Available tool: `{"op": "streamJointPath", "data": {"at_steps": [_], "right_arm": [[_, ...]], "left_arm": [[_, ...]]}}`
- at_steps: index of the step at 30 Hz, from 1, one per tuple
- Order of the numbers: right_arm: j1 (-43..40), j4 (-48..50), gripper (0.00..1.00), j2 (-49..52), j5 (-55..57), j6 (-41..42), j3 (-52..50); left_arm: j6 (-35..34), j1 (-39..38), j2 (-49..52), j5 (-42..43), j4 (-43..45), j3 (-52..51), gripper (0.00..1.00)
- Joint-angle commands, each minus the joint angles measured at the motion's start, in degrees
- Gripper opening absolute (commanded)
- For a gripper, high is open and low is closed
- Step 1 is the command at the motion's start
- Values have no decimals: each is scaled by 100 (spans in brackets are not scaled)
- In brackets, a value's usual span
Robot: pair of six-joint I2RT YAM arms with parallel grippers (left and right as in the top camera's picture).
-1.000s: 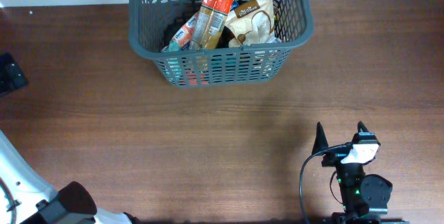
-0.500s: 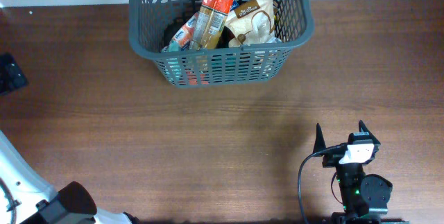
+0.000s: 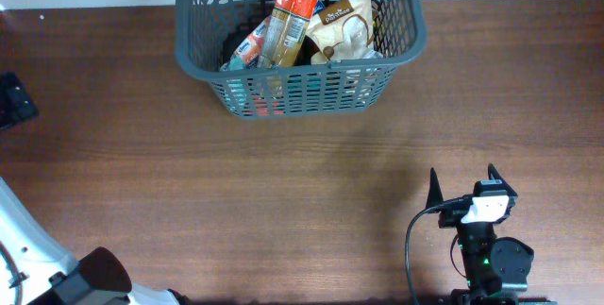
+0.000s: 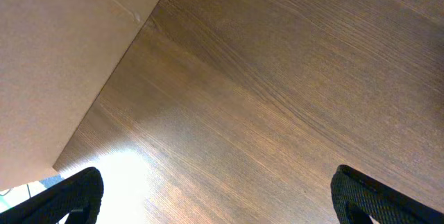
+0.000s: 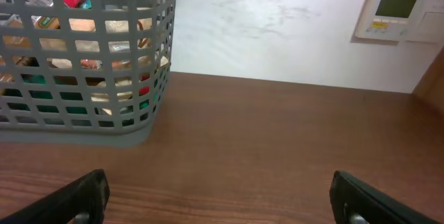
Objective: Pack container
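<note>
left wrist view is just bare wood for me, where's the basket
Observer: In the overhead view the basket stands at the far edge of the table, around the middle.
Operator: anything in it
Observer: Yes, several packets. An orange-topped packet leans up in the middle, with a beige bag beside it.
Operator: and the right arm
Observer: The right arm sits at the near right edge of the table, well apart from the basket. Its jaws are open with nothing between them.
</note>
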Motion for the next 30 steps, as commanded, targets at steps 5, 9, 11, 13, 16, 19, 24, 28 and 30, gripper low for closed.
{"op": "streamJointPath", "data": {"at_steps": [5,9,11,13,16,19,24,28,30], "right_arm": [[61,-39,99,-59,-90,0,-26],[61,-39,99,-59,-90,0,-26],[61,-39,99,-59,-90,0,-26],[61,-39,99,-59,-90,0,-26],[61,-39,99,-59,-90,0,-26],[61,-39,99,-59,-90,0,-26],[61,-39,99,-59,-90,0,-26],[61,-39,99,-59,-90,0,-26],[61,-39,99,-59,-90,0,-26]], "left_arm": [[-33,24,-50,59,13,-24,99],[-33,24,-50,59,13,-24,99],[-33,9,-50,59,13,-24,99],[-33,-20,-50,59,13,-24,99],[-31,-20,-105,-96,55,-24,99],[-101,-28,-278,284,129,-24,99],[-302,-511,-796,2350,1217,-116,99],[-339,-1694,-1440,2647,2798,-710,99],[-339,-2426,-1786,2186,3604,-1209,99]]}}
